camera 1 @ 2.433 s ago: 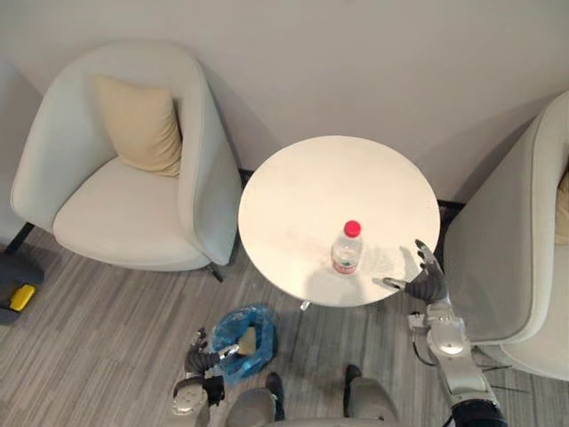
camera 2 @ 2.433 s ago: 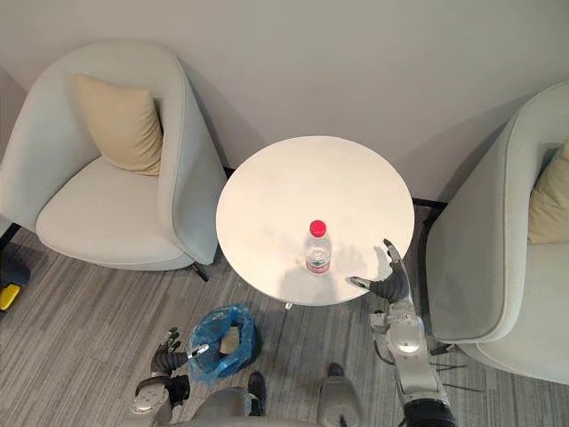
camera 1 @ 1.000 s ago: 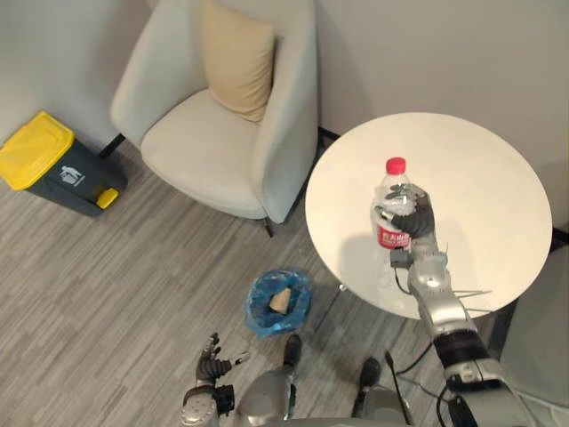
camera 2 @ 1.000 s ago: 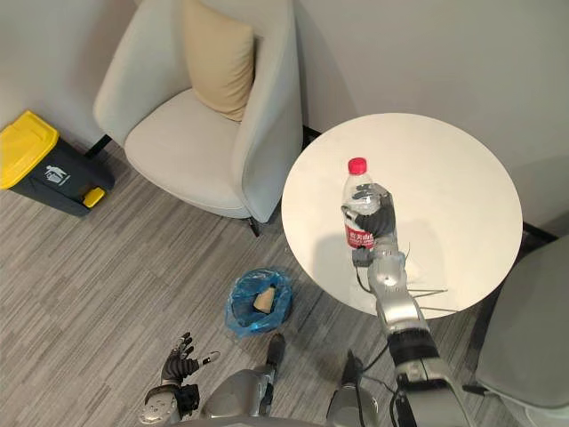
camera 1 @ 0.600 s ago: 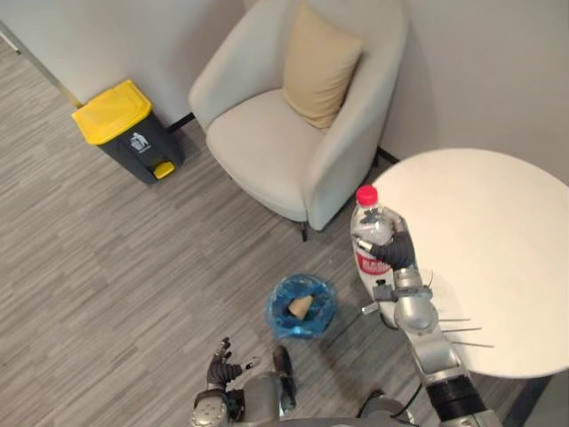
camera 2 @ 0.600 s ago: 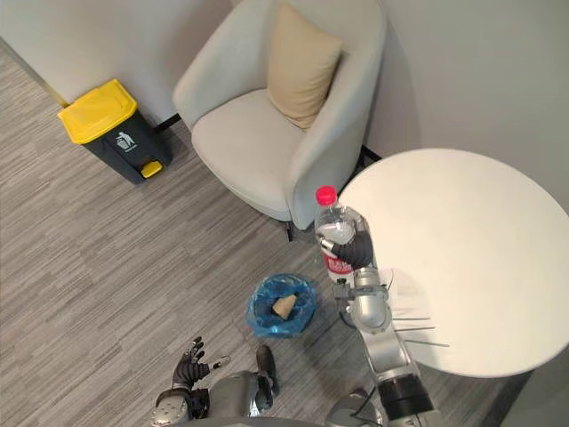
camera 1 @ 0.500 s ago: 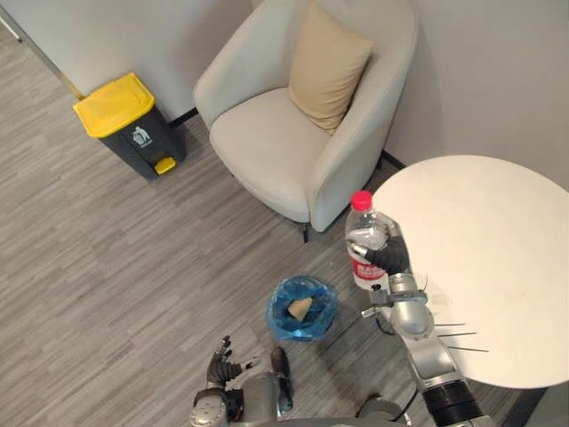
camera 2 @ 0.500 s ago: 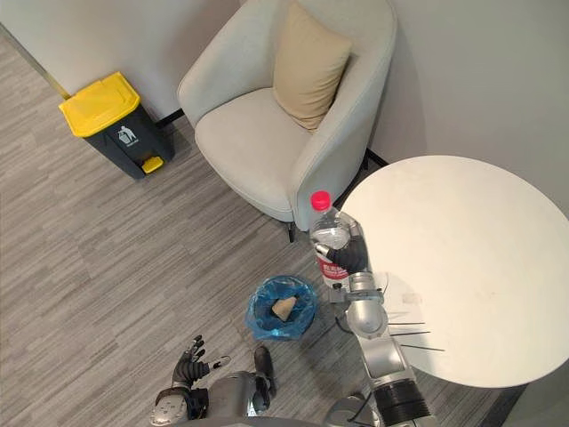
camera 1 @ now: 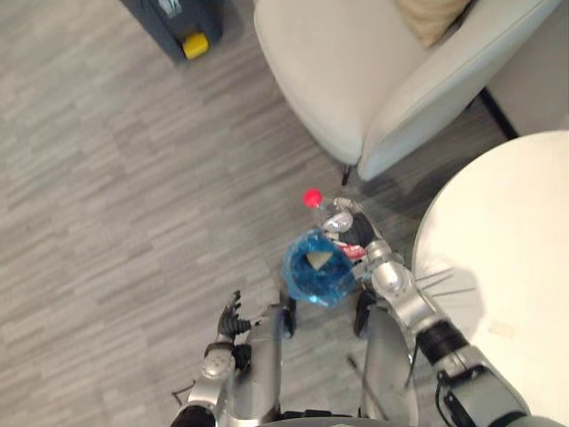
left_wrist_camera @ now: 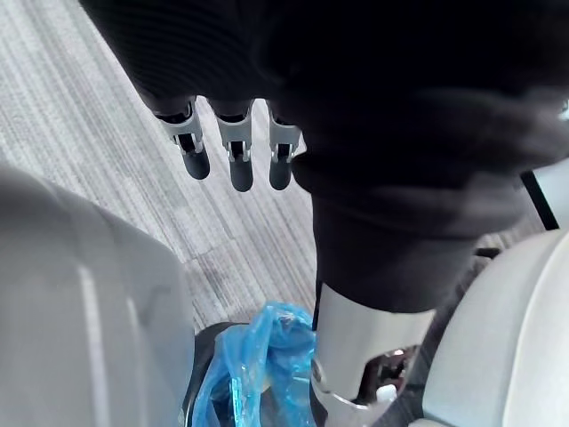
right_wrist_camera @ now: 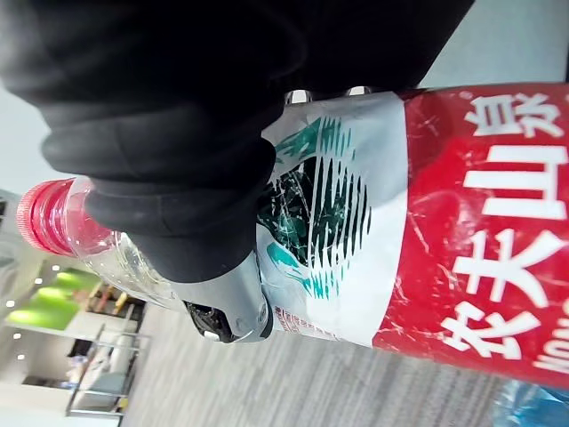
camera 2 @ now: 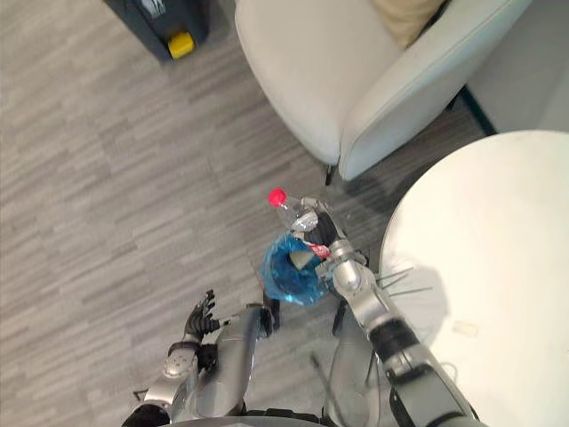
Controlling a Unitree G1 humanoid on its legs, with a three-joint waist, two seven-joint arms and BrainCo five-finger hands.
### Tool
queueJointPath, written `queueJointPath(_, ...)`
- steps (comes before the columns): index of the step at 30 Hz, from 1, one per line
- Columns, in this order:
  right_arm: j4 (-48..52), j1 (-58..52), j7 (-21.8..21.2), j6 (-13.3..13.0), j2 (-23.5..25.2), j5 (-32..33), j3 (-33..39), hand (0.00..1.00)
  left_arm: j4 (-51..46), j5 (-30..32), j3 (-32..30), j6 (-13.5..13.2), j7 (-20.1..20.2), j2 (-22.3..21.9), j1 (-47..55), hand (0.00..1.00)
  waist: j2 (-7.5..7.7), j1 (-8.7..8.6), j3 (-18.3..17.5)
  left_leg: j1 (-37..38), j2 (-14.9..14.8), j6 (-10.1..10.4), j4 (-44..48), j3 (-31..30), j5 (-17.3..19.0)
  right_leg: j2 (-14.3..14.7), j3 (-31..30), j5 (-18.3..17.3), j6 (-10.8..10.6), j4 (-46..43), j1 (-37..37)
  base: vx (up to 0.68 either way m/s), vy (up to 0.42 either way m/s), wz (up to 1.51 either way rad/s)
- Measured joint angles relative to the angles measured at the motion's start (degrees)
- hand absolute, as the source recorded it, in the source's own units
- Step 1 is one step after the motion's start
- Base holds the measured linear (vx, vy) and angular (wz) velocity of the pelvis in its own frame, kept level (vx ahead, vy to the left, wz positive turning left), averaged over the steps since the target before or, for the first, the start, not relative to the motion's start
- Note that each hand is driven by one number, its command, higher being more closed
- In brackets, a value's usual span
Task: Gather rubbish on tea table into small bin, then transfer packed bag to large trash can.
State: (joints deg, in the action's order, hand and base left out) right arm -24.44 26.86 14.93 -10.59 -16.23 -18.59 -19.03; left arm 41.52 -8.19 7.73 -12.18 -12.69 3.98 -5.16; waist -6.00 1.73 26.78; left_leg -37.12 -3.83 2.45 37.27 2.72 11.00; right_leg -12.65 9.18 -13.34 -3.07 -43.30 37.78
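Observation:
A clear plastic bottle (camera 1: pixel 331 213) with a red cap (camera 1: pixel 312 197) and a red label is held in my right hand (camera 1: pixel 357 233), whose fingers are curled round its body (right_wrist_camera: pixel 444 222). The bottle is tilted, cap pointing away from the table. It hangs just over the far rim of the small bin lined with a blue bag (camera 1: pixel 318 271). A tan scrap (camera 1: pixel 317 259) lies inside the bag. My left hand (camera 1: pixel 229 316) hangs low beside my body with straight fingers (left_wrist_camera: pixel 231 156) and holds nothing. The blue bag (left_wrist_camera: pixel 258 356) also shows in the left wrist view.
The round white tea table (camera 1: pixel 507 240) stands at the right, with a small pale scrap (camera 1: pixel 500 330) on it. A cream armchair (camera 1: pixel 356 80) is beyond the bin. The dark large trash can (camera 1: pixel 182 18) with a yellow pedal sits at the far left on grey wood floor.
The view has swung downward. My right hand has carried the bottle off the table's edge, lowered it over the small bin and tilted it. The left hand stays put.

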Motion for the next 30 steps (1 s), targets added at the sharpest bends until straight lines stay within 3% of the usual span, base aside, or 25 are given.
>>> queueJointPath(6,0.02,10.0,4.0,1.32,0.04,-0.06,0.6,1.0,-3.97,-2.08,-4.52,-2.53,-2.66,-2.89,-10.16,0.0,0.97,0.96,2.69,-21.92,0.56,0.59,14.37,-1.56,1.04,-2.45,-0.84,-5.46,1.4,-16.45,21.09,-0.18,-0.091,0.31)
queueJointPath(10,-1.97,15.59,5.18,2.43,0.0,-0.15,0.62,1.0,-9.02,-2.74,-6.9,-4.4,-3.51,-2.64,-14.88,0.0,1.14,2.25,2.93,-34.76,-0.23,0.83,20.79,-2.03,0.89,-2.57,-1.61,-6.45,1.7,-23.85,34.11,-0.19,-0.103,0.08)
queueJointPath(15,-5.75,17.57,6.35,3.63,1.22,-0.13,0.58,1.0,-11.31,-3.71,-8.56,-5.15,-4.09,-0.4,-16.23,0.0,1.77,2.39,3.46,-41.19,-0.27,1.14,24.71,-3.04,0.72,-2.71,-1.82,-6.89,2.36,-28.15,40.36,-0.09,-0.026,0.05)
queueJointPath(16,-6.3,17.99,6.35,3.94,1.31,-0.1,0.54,1.0,-12.03,-4.98,-8.61,-4.08,-4.19,0.11,-16.27,0.0,1.75,2.49,3.46,-42.4,-0.23,1.21,25.27,-3.16,0.66,-2.78,-1.85,-6.92,2.36,-28.85,41.63,-0.06,0.01,0.07)
queueJointPath(17,-7.08,18.47,6.35,4.48,1.0,-0.06,0.53,0.0,-13.36,-6.26,-8.6,-3.11,-4.35,0.62,-16.41,0.0,1.75,2.57,3.46,-43.64,-0.21,1.36,25.78,-3.18,0.53,-3.05,-1.89,-6.96,2.33,-29.57,42.86,-0.06,0.018,0.12)
queueJointPath(25,-8.32,18.72,7.65,4.8,1.12,-0.04,0.83,0.0,-13.41,-7.31,-9.2,-3.5,-5.04,2.49,-16.48,0.0,1.91,2.42,3.48,-46.18,-0.21,1.52,27.94,-4.19,0.43,-3.32,-1.42,-7.67,1.92,-31.85,44.62,-0.02,0.015,0.04)
queueJointPath(30,1.96,14.5,8.92,4.63,1.41,-2.25,1.28,0.0,-13.45,-7.04,-9.9,-3.41,-5.05,2.64,-16.47,0.0,2.62,2.35,3.36,-46.06,-0.39,2.06,27.89,-4.31,0.04,-3.08,-1.18,-7.73,2.03,-31.89,44.42,0.0,0.004,-0.01)
